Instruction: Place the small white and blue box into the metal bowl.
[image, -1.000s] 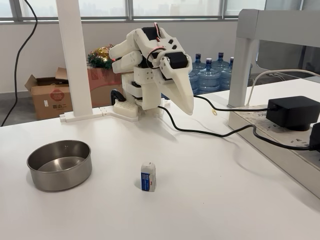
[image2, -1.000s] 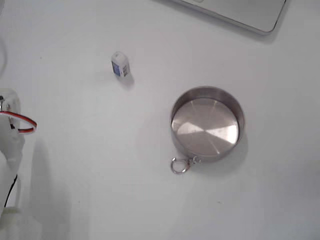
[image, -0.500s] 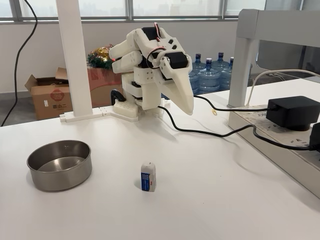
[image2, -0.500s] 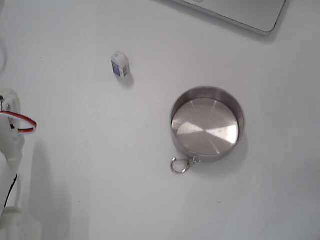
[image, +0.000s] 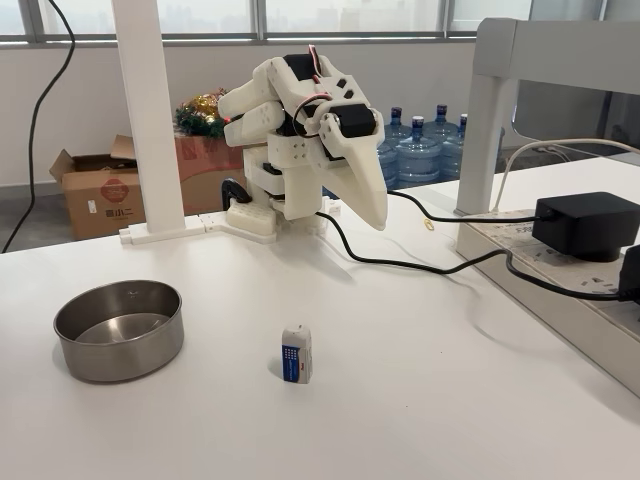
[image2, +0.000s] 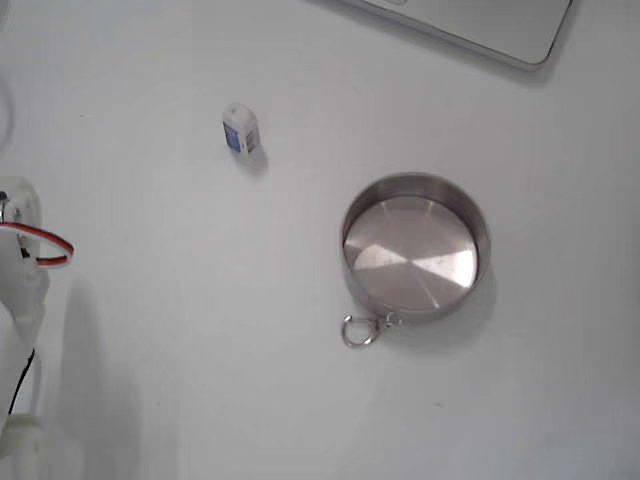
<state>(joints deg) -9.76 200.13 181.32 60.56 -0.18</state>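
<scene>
Fixed view from the front: arm folded up at the worktop's far edge, gripper (image: 378, 222) pointing down, fingers together, closed on nothing. Small white and blue box (image: 296, 353) stands upright mid-worktop, nearer the front edge. Metal bowl (image: 119, 329) sits well apart toward the left edge, nothing inside. Black cable (image: 420, 265) runs across to the adapter (image: 587, 224) on the right.

Fixed view from above: box (image2: 240, 130) toward the top edge, bowl (image2: 415, 247) centre-right, a key clasp (image2: 360, 329) touching its rim.

One small box (image: 296, 353), one metal bowl (image: 119, 331), two cardboard boxes (image: 97, 191), four water bottles (image: 418, 150).
</scene>
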